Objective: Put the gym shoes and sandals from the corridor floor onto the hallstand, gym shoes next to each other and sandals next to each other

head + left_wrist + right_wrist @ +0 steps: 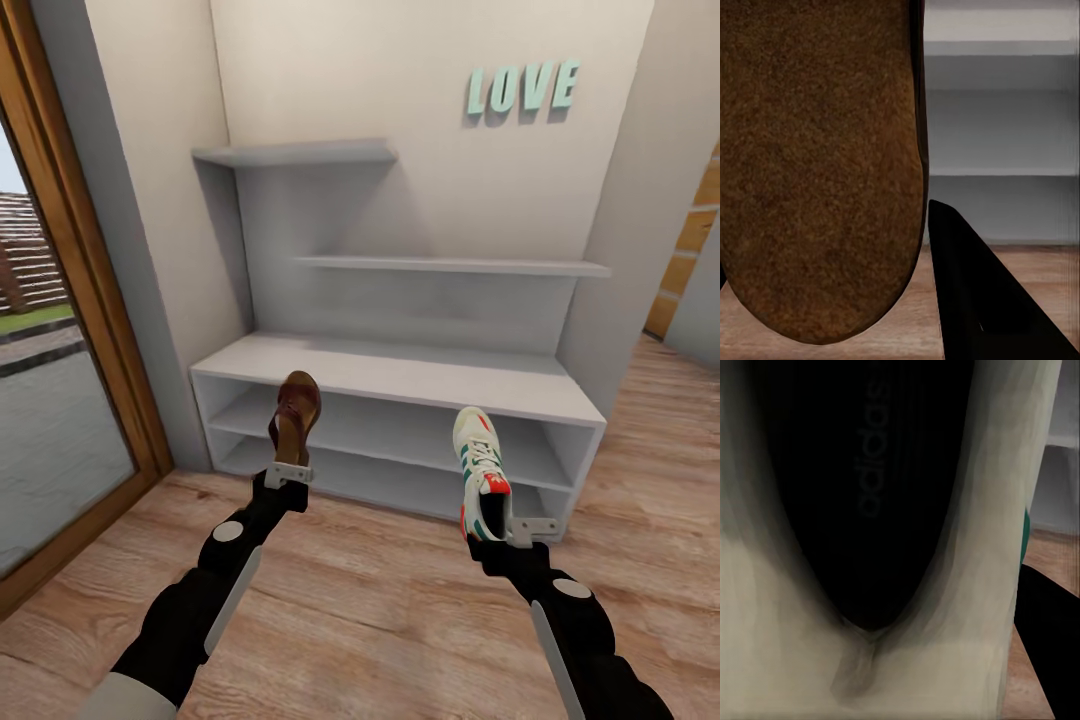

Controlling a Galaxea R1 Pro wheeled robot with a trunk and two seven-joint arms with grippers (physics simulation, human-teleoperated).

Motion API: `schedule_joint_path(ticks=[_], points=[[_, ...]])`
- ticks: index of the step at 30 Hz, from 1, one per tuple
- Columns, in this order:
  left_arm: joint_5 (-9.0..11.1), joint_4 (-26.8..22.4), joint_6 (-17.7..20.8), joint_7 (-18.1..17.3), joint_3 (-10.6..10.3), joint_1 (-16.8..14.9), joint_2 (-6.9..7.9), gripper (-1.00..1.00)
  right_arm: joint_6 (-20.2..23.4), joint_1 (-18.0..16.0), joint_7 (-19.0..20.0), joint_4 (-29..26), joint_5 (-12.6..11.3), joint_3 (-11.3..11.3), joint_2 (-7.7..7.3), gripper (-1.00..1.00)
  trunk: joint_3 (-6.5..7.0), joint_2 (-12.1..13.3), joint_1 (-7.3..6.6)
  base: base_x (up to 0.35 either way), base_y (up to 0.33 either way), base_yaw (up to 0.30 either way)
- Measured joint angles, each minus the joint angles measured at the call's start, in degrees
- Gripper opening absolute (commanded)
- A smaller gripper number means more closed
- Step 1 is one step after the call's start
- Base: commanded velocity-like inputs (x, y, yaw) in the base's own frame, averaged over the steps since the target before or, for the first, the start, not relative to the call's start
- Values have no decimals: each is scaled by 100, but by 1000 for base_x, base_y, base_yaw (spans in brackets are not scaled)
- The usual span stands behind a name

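Left gripper (290, 470) jaws clamp the dark-brown leather sandal (296, 417) heel-down, right gripper (505, 530) jaws clamp the white green-striped gym shoe (480, 470) likewise, both toes raised mid-frame toward the long white hallstand (400, 375), likely for shelving.

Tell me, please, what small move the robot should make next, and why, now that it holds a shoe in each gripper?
Probably turn a little to the right, to face the hallstand squarely. The left gripper holds a sandal and the right gripper a gym shoe, both raised above the corridor floor, short of the rack's bench top.
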Motion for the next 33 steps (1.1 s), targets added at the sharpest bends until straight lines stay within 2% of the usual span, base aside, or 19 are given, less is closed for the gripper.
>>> schedule_joint_path(ticks=[23,33], points=[[0,-1,2,0,2,-1,1,-100,-2,0,0,1,1,-1,0,-100,0,0,0,0,287,-295],[1,-6,1,0,-3,1,-2,-100,-1,0,0,2,1,0,0,-100,0,0,0,0,281,-30]])
